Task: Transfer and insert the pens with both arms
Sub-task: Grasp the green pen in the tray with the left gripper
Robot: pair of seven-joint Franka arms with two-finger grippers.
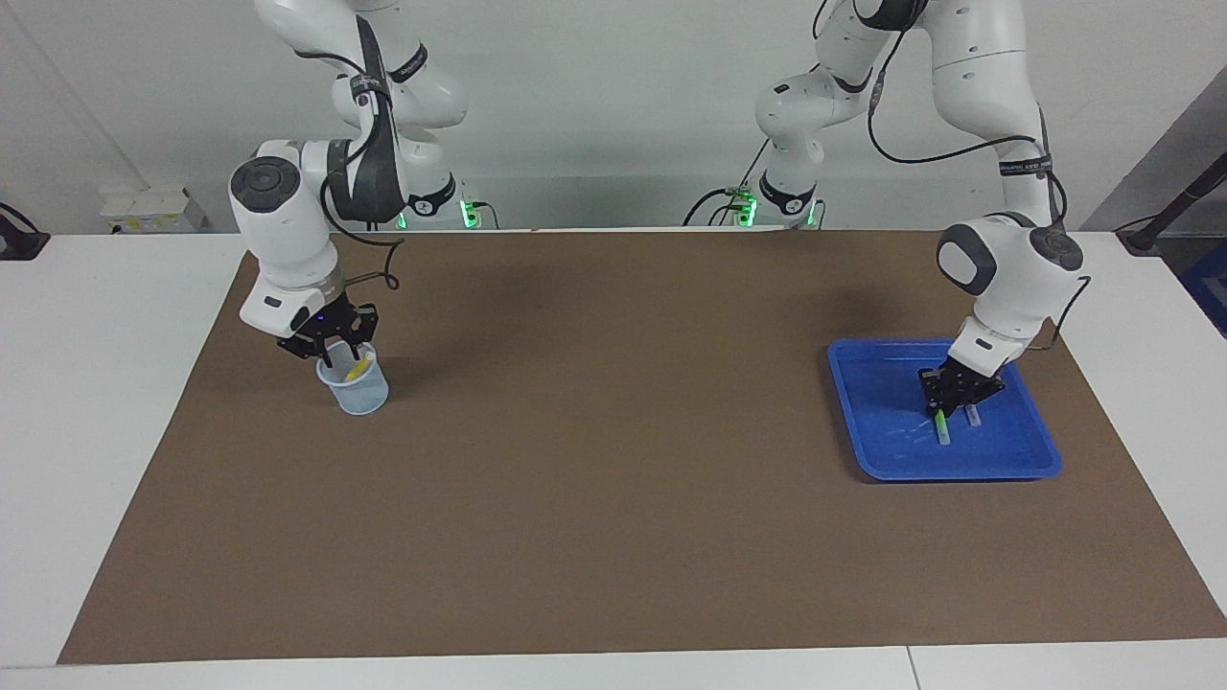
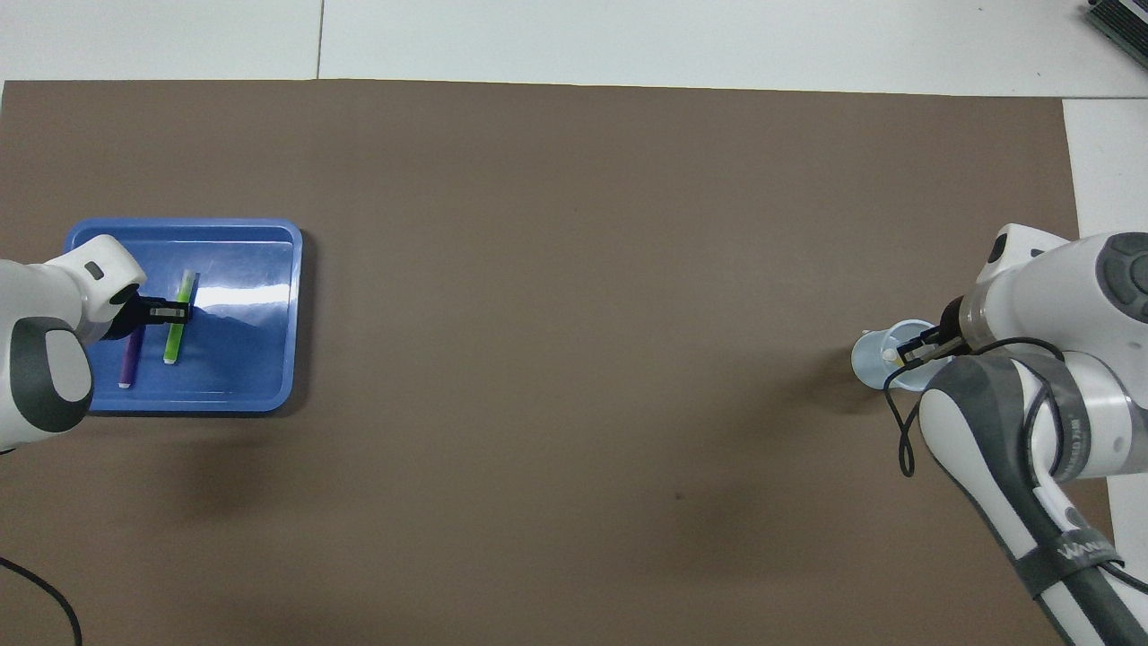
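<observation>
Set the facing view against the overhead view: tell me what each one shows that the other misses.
Facing only: both arm bases, the wall, the yellow pen leaning in the cup.
Overhead only: more of the purple pen in the tray.
Both: left gripper shut on the green pen, right gripper over the cup.
</observation>
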